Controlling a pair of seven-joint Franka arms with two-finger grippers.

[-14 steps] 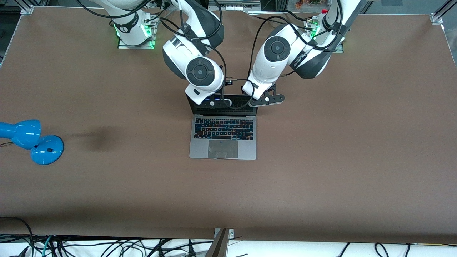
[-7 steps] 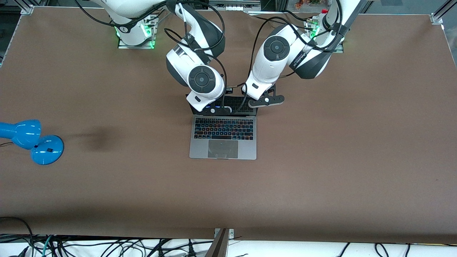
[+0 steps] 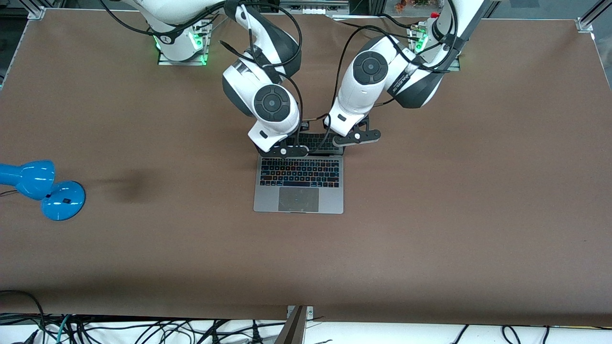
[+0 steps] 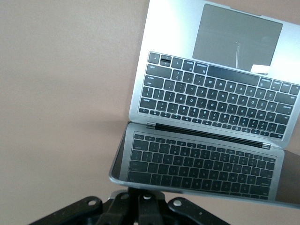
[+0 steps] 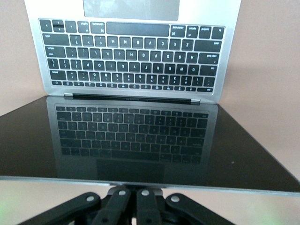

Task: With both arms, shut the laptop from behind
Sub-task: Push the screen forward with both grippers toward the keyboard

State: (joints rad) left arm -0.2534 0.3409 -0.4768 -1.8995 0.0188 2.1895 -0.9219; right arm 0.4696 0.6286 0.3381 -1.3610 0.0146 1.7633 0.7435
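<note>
Big brown bench with metal framing at the corners, a blue lamp at the right arm's end, and tangled black cables along the camera-side edge.

Laptop open on the brown table, dark screen mirroring the keyboard. Right gripper sits closed at the screen's top edge.

Laptop lid mostly hidden under arms; lamp cut off.
</note>
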